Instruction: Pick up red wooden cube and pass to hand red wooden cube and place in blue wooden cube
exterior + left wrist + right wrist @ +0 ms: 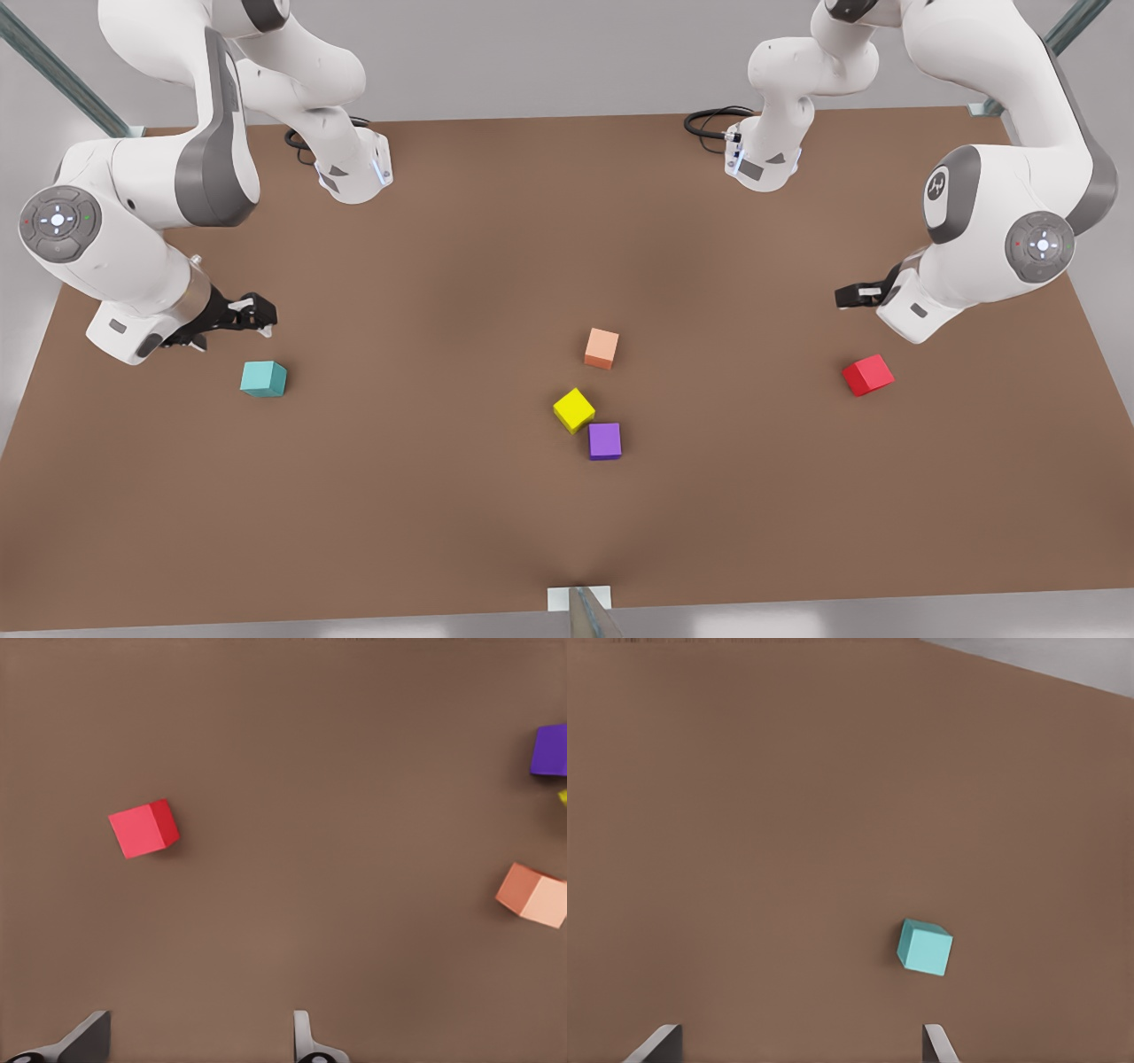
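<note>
Purple cube [605,440]: nearest the camera of the cubes, flat on the brown table [425,496], near the middle; it also sits at the edge of the left wrist view [549,750].
Yellow cube [574,410]: just behind the purple one, turned at an angle, close to it at one corner; whether they touch I cannot tell.
Teal cube [263,378]: the blue cube of the task, on the table at the front view's left, alone, well apart from the middle group; in the right wrist view [925,948] it lies ahead of the fingertips.
Red cube [867,375]: on the table at the front view's right, turned a little, well apart from the teal cube and nothing touching it; in the left wrist view [143,828] it lies ahead of the fingers, off to one side.
Salmon cube [601,347]: behind the yellow one, apart from it; also in the left wrist view [533,895].
Right gripper [252,317]: at the front view's left, above the table just behind the teal cube, not touching it; fingers [656,1045] spread wide, holding nothing.
Left gripper [852,295]: at the front view's right, above the table just behind the red cube, clear of it; fingers [306,1041] spread wide, empty.
Arm bases: both stand at the table's far edge, each with a black cable [709,120] coiled beside it.
</note>
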`<state>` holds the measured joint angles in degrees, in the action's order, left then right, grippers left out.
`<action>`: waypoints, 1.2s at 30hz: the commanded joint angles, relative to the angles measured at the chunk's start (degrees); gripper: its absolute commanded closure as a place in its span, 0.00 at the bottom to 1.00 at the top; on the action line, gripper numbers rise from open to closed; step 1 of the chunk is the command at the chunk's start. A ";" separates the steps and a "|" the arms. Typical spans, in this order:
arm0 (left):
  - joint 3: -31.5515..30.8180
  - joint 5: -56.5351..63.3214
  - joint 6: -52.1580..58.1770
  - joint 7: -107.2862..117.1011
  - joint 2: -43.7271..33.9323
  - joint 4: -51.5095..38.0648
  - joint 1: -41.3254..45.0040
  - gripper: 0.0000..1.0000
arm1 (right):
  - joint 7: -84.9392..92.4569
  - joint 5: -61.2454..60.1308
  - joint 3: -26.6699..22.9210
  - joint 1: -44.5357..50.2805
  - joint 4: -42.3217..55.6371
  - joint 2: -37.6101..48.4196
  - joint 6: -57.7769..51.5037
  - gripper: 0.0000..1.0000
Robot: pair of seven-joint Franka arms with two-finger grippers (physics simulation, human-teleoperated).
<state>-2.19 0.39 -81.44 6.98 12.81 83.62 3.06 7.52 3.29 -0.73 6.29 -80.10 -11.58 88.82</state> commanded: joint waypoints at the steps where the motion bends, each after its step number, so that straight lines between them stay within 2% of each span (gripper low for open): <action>1: -0.01 0.05 -0.57 -0.04 -0.06 -0.04 -0.07 0.00 | 0.83 -0.04 0.21 -0.05 0.03 0.06 0.38 0.00; 4: 0.08 0.40 -0.57 0.22 2.03 -0.65 0.02 0.00 | 0.83 -0.12 0.12 -0.05 0.03 -0.02 0.38 0.00; 6: 3.15 0.49 -1.00 0.14 14.16 -11.01 -1.56 0.00 | 0.83 -0.04 0.03 -0.05 -0.23 -0.02 0.38 0.00; 8: 7.46 0.32 -7.59 0.05 20.06 -12.17 -2.18 0.00 | 0.83 -0.04 -0.06 -0.05 -0.50 -0.02 0.47 0.00; 11: 8.96 -3.02 -17.52 0.22 25.25 -11.38 -4.03 0.00 | 0.83 -0.04 -0.06 -0.05 -0.59 -0.02 0.47 0.00; 15: 12.47 -7.15 -25.78 0.58 24.20 -2.16 -4.91 0.00 | 0.83 0.05 -0.06 -0.05 -0.68 -0.02 0.47 0.00; 20: 12.65 -7.16 -26.58 1.37 23.76 2.25 -5.61 0.00 | 0.83 0.32 0.03 -0.05 -1.03 0.06 0.47 0.00; 26: 12.65 -7.16 -32.99 1.37 23.23 9.89 -5.35 0.00 | 0.83 0.40 0.03 -0.05 -2.43 1.29 0.47 0.00; 36: 12.65 -7.15 -40.29 1.37 23.84 15.95 -5.78 0.00 | 0.83 0.40 0.03 -0.05 -3.58 1.38 0.74 0.00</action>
<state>10.45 -6.79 -117.41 7.90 36.67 99.15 -2.68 8.22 3.73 -0.68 6.24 -83.58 -10.26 89.52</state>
